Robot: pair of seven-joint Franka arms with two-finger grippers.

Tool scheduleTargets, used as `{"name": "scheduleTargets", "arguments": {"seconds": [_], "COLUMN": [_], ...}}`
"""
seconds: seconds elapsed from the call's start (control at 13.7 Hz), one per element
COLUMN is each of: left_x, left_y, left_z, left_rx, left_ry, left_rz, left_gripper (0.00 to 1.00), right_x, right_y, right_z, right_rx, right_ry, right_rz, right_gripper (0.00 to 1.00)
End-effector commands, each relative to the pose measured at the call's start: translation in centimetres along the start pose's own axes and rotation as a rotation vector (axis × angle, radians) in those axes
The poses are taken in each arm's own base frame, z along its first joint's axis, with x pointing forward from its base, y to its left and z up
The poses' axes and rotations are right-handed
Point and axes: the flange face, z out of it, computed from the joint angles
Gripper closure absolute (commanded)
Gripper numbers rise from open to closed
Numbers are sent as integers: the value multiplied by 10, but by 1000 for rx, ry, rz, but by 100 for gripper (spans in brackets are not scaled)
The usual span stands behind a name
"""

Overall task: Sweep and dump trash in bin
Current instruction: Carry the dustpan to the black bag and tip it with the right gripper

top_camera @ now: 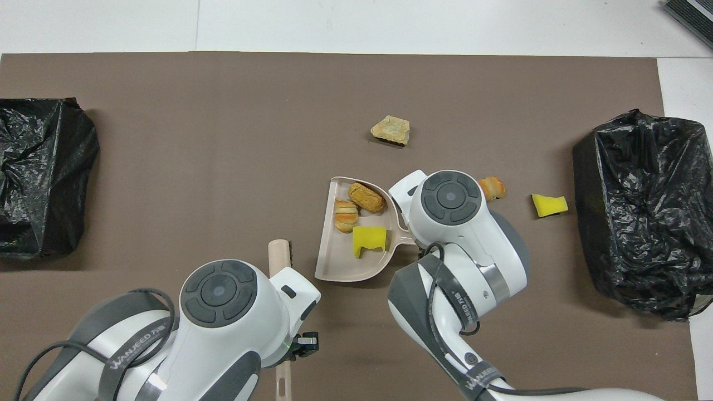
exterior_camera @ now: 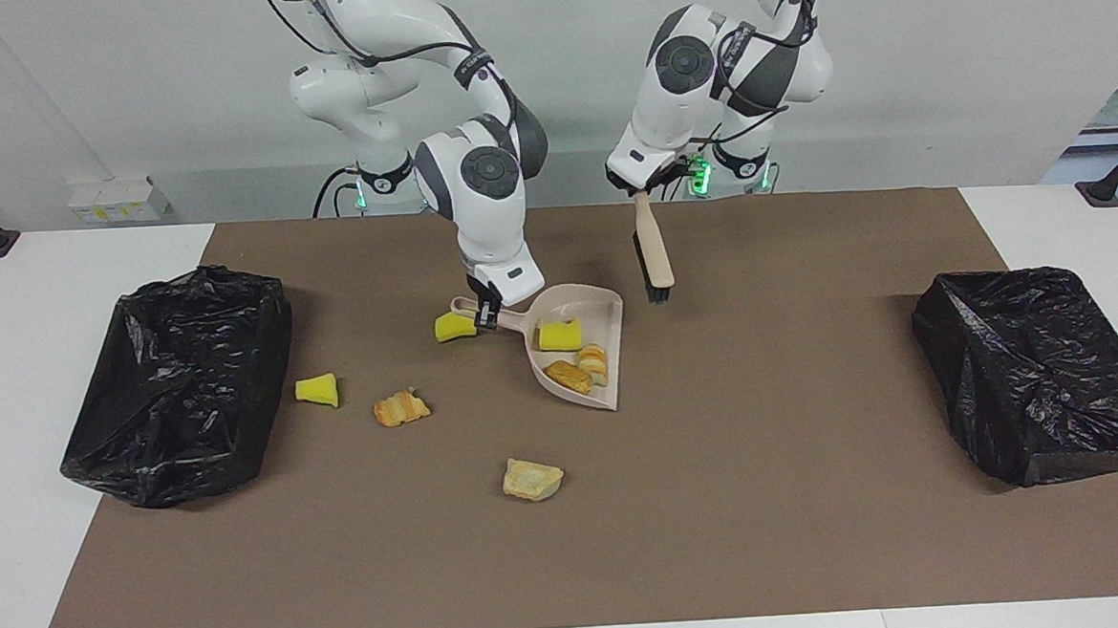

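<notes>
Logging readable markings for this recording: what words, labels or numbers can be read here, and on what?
"WANJEED", then smaller characters too small to read: strap on the left arm.
"WANJEED", partly readable: strap on the right arm.
Both straps in the facing view: too small to read.
Nothing readable on dustpan, brush or bins.

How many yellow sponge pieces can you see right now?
3. One yellow sponge piece lies in the dustpan; one sits on the mat beside the dustpan's handle; one lies near the black bin at the right arm's end. None looks hidden.
</notes>
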Motion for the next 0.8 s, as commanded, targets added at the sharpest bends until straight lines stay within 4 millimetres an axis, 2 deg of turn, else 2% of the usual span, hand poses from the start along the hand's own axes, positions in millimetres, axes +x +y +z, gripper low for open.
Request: {"name": "scheduleTargets", "arguments": {"seconds": [0.0,0.29,0.51,0.66,0.73], "left_x": [-27,-82,-112,-129,-131], "left_y": [12,43,61,66,67], "left_z": [31,100,139,158,168], "left_rx": [31,30,29,24,35], "left_ry": [-2,95,132,150,149], "left_rz": [-80,-59,23,32,39], "left_gripper": [100,100,100,100,100], "right_x": [-27,-67,-92,-114,-119], "right_y": [16,46,63,74,77], "right_z": [-18,-44,-43,-38,-37], "right_rx": [-17,-54,-17,-3,4], "right_ry": [13,43,154,199,228], "right_rz": [-54,-8,-6,-45,-67], "right_gripper": [100,100,100,100,100]}}
